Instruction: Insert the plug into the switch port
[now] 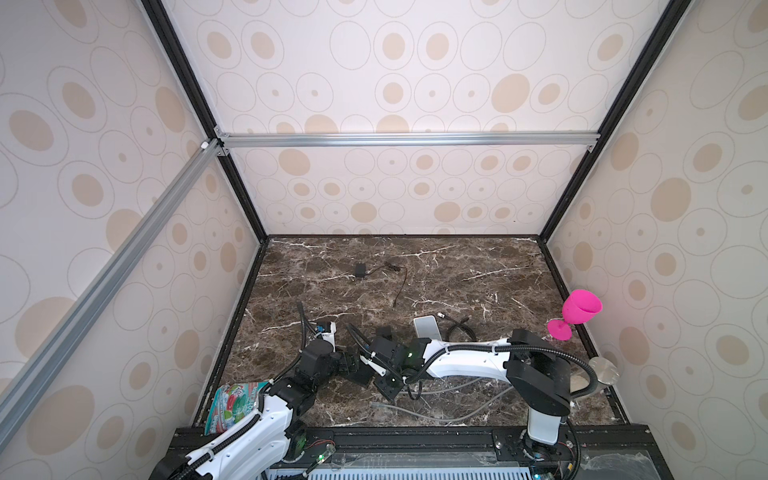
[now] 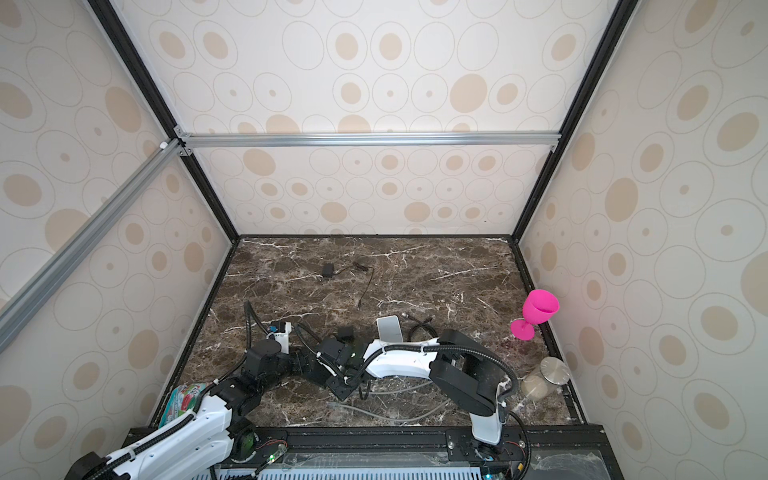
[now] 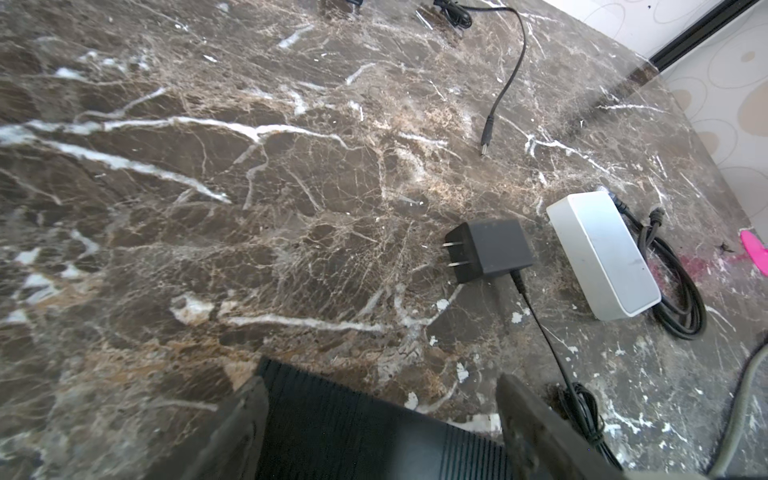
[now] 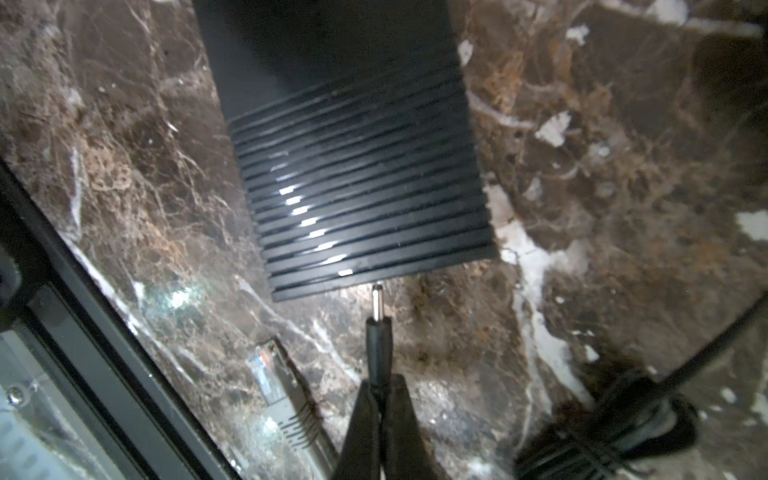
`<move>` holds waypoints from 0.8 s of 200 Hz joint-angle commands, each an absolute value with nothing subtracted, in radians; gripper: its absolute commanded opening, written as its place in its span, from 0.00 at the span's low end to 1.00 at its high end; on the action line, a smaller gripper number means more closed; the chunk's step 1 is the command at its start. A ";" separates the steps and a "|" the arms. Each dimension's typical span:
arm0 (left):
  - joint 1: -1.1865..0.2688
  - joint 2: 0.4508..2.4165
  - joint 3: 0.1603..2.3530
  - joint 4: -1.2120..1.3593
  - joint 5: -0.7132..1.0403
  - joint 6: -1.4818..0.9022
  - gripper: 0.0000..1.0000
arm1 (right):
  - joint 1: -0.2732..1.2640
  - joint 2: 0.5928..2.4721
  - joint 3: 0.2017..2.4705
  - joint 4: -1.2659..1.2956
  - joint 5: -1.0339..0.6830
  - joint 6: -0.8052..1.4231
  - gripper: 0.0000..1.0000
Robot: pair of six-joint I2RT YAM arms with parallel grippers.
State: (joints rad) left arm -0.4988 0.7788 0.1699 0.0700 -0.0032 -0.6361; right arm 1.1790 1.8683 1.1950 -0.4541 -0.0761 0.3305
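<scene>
The switch (image 4: 357, 187) is a flat black box with a ribbed top, lying on the marble table near its front. My left gripper (image 3: 379, 380) straddles the switch (image 3: 353, 432), and the box fills the gap between its wide-set fingers (image 3: 528, 419). My right gripper (image 4: 380, 386) is shut on the black sleeve of the plug (image 4: 377, 336). The plug's metal tip points at the switch's near edge, right against it. The port itself does not show. In both top views the two grippers meet over the switch (image 1: 360, 376) (image 2: 319, 376).
A black wall adapter (image 3: 488, 249), a white box (image 3: 602, 253) and a coiled black cable (image 3: 677, 291) lie just beyond. A grey network cable (image 4: 274, 374) runs along the front. A pink goblet (image 1: 579, 309) and a jar (image 1: 602, 370) stand at the right wall, a snack bag (image 1: 232, 405) front left.
</scene>
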 commanded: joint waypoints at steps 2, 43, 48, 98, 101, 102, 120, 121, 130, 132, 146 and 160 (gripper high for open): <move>-0.492 0.748 0.171 0.039 -0.050 -0.671 0.88 | 1.189 1.884 1.216 -0.504 -0.048 0.326 0.00; -0.492 0.710 0.175 -0.015 -0.154 -0.703 0.92 | 1.188 1.892 1.222 -0.492 -0.069 0.320 0.00; -0.492 0.705 0.177 -0.023 -0.169 -0.708 0.93 | 1.189 1.894 1.227 -0.494 -0.071 0.318 0.00; -0.492 0.731 0.157 0.008 -0.135 -0.733 0.95 | 1.187 1.908 1.252 -0.481 -0.098 0.315 0.00; -0.492 0.735 0.154 0.012 -0.129 -0.736 0.95 | 1.185 1.909 1.252 -0.481 -0.099 0.315 0.00; -0.492 0.736 0.153 0.014 -0.127 -0.737 0.95 | 1.186 1.909 1.252 -0.480 -0.099 0.315 0.00; -0.491 0.754 0.136 0.038 -0.094 -0.749 0.94 | 1.179 1.914 1.258 -0.476 -0.107 0.313 0.00; -0.491 0.754 0.135 0.039 -0.092 -0.750 0.93 | 1.179 1.914 1.258 -0.477 -0.107 0.313 0.00; -0.492 0.755 0.127 0.050 -0.081 -0.757 0.93 | 1.173 1.916 1.259 -0.473 -0.110 0.312 0.00; -0.492 0.755 0.124 0.050 -0.079 -0.758 0.92 | 1.171 1.916 1.259 -0.472 -0.112 0.311 0.00; -0.492 0.745 0.109 0.060 -0.068 -0.765 0.91 | 1.160 1.919 1.264 -0.472 -0.125 0.308 0.00; -0.491 0.731 0.101 0.058 -0.064 -0.769 0.90 | 1.151 1.920 1.267 -0.478 -0.126 0.298 0.00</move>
